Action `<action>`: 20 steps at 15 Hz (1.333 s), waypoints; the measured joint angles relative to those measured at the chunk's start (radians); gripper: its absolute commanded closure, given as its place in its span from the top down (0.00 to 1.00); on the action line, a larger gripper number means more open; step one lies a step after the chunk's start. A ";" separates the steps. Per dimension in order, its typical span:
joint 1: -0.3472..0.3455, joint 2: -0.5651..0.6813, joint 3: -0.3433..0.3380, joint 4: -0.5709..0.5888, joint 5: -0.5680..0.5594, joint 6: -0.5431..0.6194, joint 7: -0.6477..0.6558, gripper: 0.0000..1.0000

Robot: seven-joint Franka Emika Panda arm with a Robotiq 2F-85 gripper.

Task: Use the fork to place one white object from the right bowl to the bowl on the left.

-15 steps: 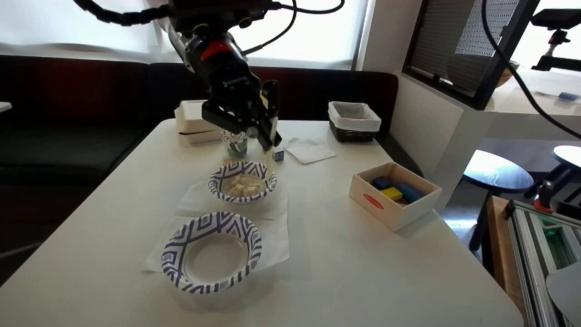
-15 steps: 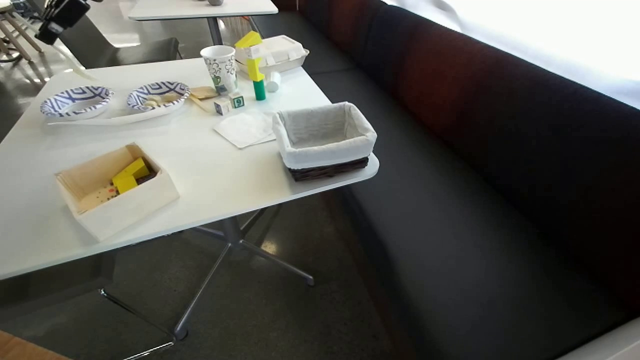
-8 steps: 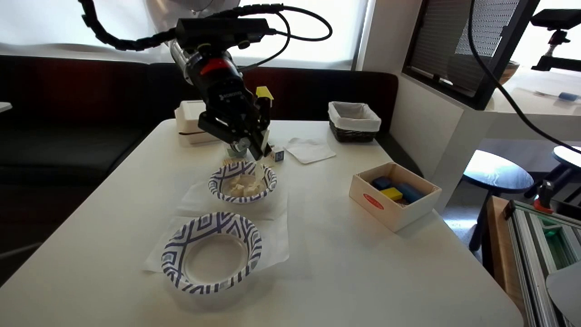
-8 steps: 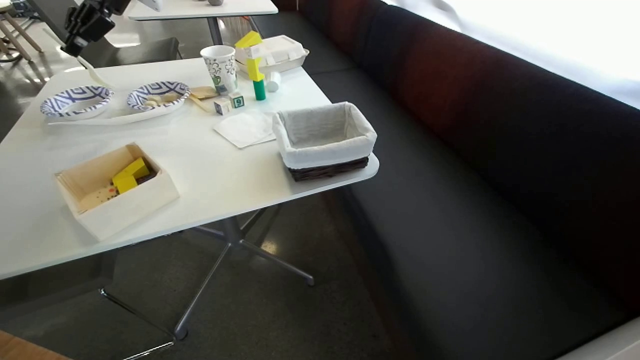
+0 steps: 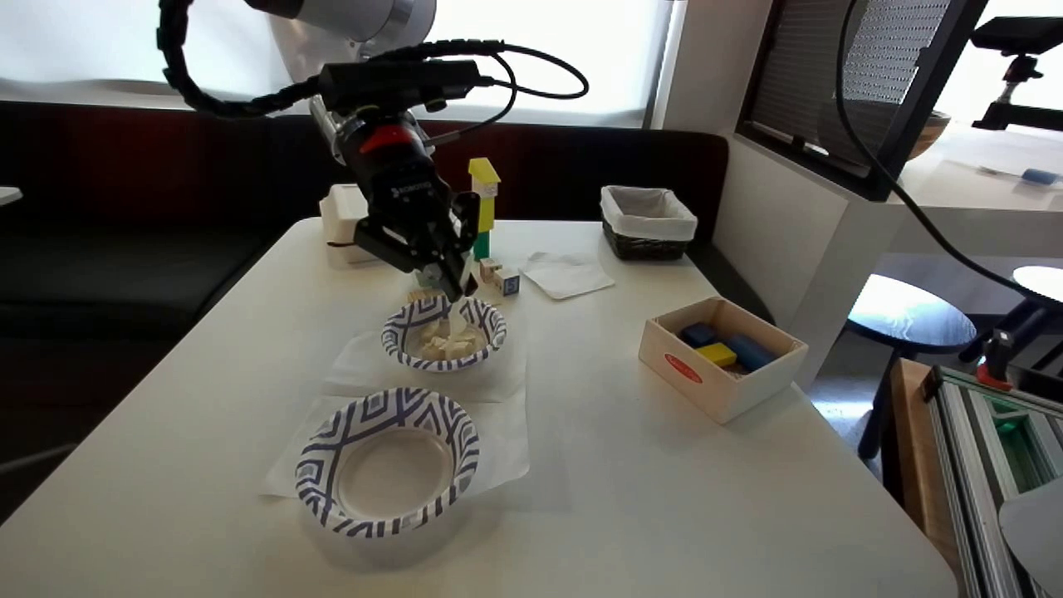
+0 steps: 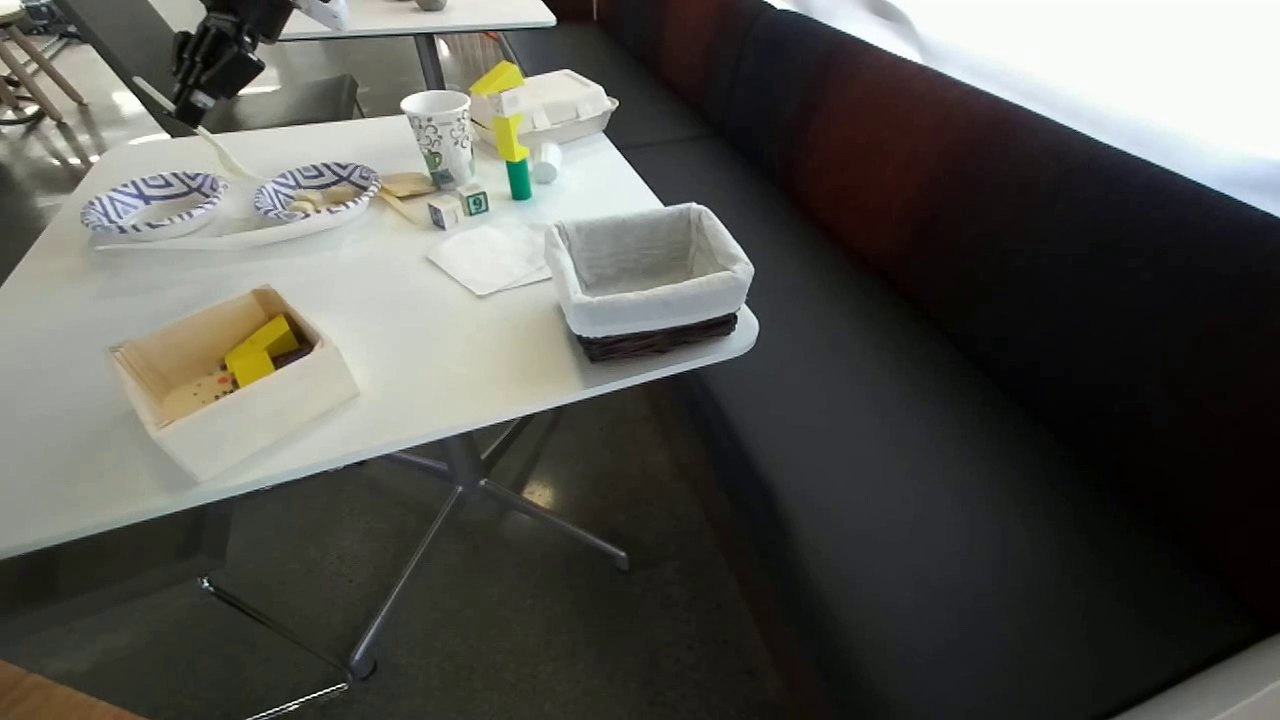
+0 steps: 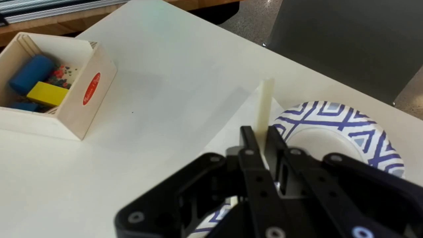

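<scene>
Several white pieces [image 5: 448, 345] lie in the source bowl [image 5: 419, 310], near the fork [image 7: 265, 107], which the tool [image 7: 261, 138] pinches, jaws all but together. Whether fork and pieces touch, I cannot tell. Pressing down could swivel the fork in that narrow hold; an off-centre approach could catch the rim; a shallow stab could shed the piece before the receiving bowl [image 5: 320, 473].

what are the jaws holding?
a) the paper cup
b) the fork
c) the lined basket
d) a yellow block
B: in the wrist view the jaws are shut on the fork, its pale handle pinched between them and sticking out past their tips.
</scene>
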State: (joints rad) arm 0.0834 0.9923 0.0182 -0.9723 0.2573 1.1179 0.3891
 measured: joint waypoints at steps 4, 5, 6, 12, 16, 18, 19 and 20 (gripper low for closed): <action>0.000 0.042 -0.015 0.057 -0.005 0.002 0.004 0.03; 0.000 0.051 -0.018 0.068 -0.005 0.002 0.005 0.03; 0.000 0.061 -0.020 0.081 -0.005 0.002 0.006 0.03; 0.001 0.113 -0.021 0.140 -0.006 0.019 0.023 0.03; 0.002 0.135 -0.022 0.162 -0.006 0.053 0.025 0.03; 0.003 0.136 -0.022 0.167 -0.006 0.053 0.029 0.03; 0.004 0.135 -0.022 0.172 -0.006 0.048 0.037 0.03; 0.005 0.133 -0.022 0.178 -0.005 0.034 0.044 0.12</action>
State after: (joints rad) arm 0.0880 1.1254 -0.0036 -0.7942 0.2520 1.1518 0.4326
